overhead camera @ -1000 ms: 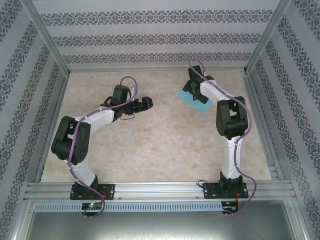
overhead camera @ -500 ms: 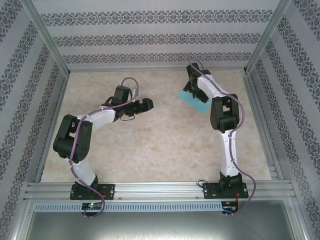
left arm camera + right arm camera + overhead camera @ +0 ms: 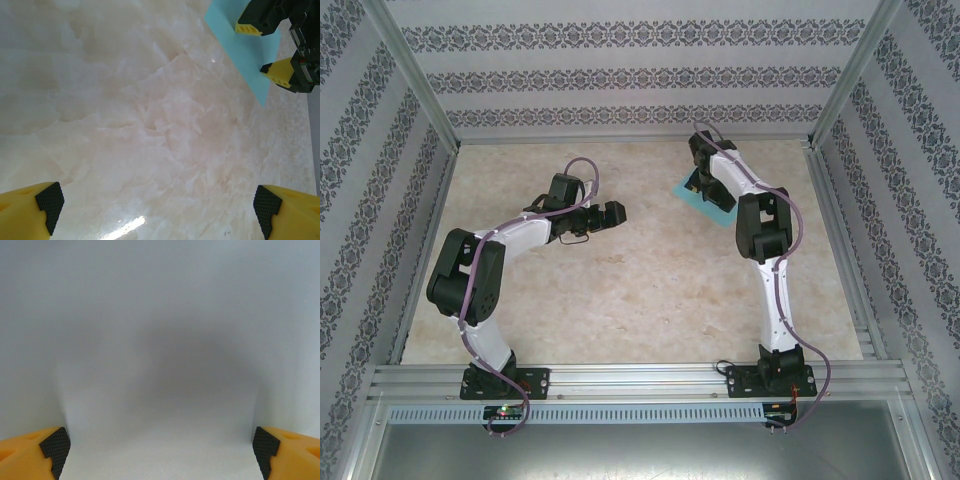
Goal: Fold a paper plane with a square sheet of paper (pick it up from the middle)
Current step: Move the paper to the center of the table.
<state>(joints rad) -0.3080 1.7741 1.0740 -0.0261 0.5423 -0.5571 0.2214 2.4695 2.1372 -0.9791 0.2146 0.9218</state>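
The square sheet of paper [image 3: 720, 209] lies flat, turquoise side up, right of centre on the far half of the marble table. In the left wrist view the sheet [image 3: 239, 56] sits at the top right. My right gripper [image 3: 701, 180] points down over the sheet's middle, open, with its yellow fingers [image 3: 248, 28] spread just above the paper. In the right wrist view the sheet [image 3: 160, 340] looks pale and blurred between the pads of that gripper [image 3: 160, 444]. My left gripper [image 3: 611, 212] hovers open over bare table left of the sheet, nothing in it [image 3: 157, 204]. The paper plane is out of view.
The marble table top [image 3: 620, 290] is boxed in by patterned walls [image 3: 620, 75] and metal frame posts [image 3: 412, 75]. The sheet lies toward the far wall. A metal rail [image 3: 640, 378] with both arm bases runs along the near edge.
My right arm has lowered its gripper over the middle of the sheet. The left arm has hardly moved.
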